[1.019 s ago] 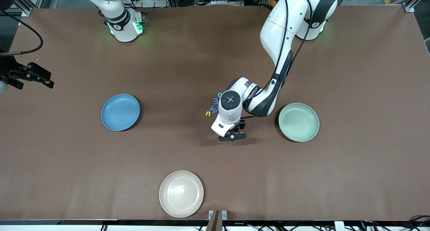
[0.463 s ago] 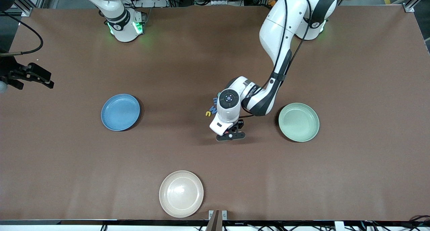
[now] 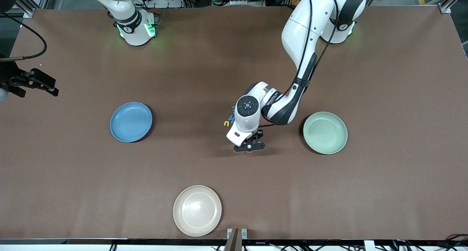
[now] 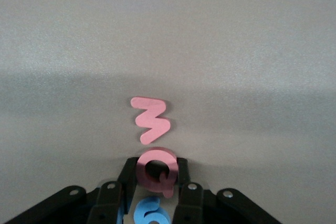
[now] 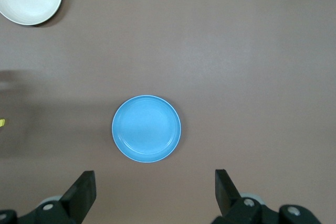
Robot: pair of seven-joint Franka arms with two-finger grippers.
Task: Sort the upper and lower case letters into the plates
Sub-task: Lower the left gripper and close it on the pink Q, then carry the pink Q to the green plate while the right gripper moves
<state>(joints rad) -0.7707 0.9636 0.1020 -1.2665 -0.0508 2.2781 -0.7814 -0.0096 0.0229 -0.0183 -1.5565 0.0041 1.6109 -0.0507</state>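
Three plates sit on the brown tabletop (image 3: pixel 384 79): a blue plate (image 3: pixel 131 121) toward the right arm's end, a green plate (image 3: pixel 325 132) toward the left arm's end, and a cream plate (image 3: pixel 197 210) nearest the front camera. All three look empty.

Between the blue and green plates the left arm reaches down, and its left hand (image 4: pixel 155 174) is at the tabletop, fingers (image 4: pixel 126 178) closed on a pink Q (image 4: pixel 156 170), one on each side of its flat body. The right hand (image 5: pixel 155 192) hangs high over the blue plate with its fingers wide apart and empty; that arm waits.

Just beside the Q lies a pink letter (image 4: pixel 151 120) shaped like an M or W, apart from it. A blue letter (image 4: pixel 150 213) lies under the left hand between the finger mounts. In the front view a yellow letter (image 3: pixel 226 123) and another blue one (image 3: pixel 231 118) peek out beside the left wrist; the rest of the pile is hidden by the arm.

These letters look like thin foam: very light, slightly soft and easy to flick away. Pinching across the outer edges, as here, seems the right hold; a gentle squeeze should do, and a straight lift should keep the neighbouring pink letter undisturbed. Q reads as upper case.
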